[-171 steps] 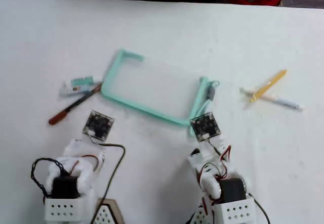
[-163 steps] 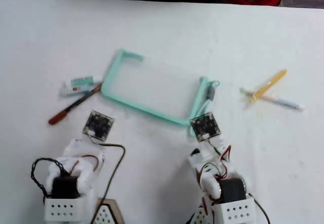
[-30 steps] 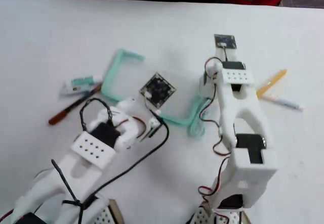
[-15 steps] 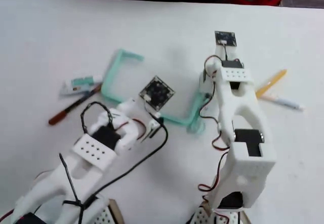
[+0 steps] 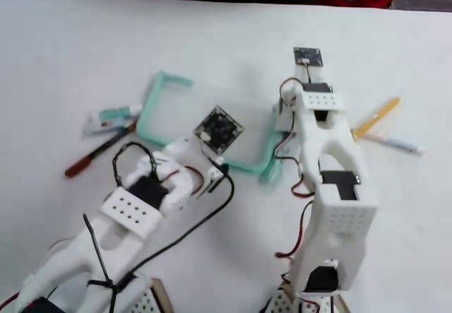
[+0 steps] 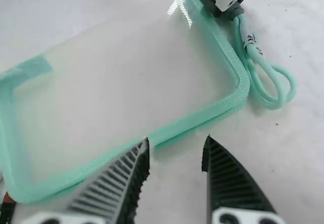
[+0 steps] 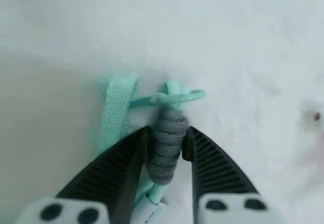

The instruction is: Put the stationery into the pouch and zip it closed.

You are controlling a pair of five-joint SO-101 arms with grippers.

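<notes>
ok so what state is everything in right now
pouch: lying flat on the table, nothing inside
zipper pull: pinched by the right gripper
right gripper: shut on the zipper pull
left gripper: open, at the pouch's near edge
red pen: on the table, outside the pouch
white and teal item: beside the red pen, outside the pouch
yellow pen: crossing the white pen, outside the pouch
white pen: on the table, outside the pouch

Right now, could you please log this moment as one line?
left claw: open by pouch | right claw: shut on zipper pull | yellow pen: outside pouch
</notes>
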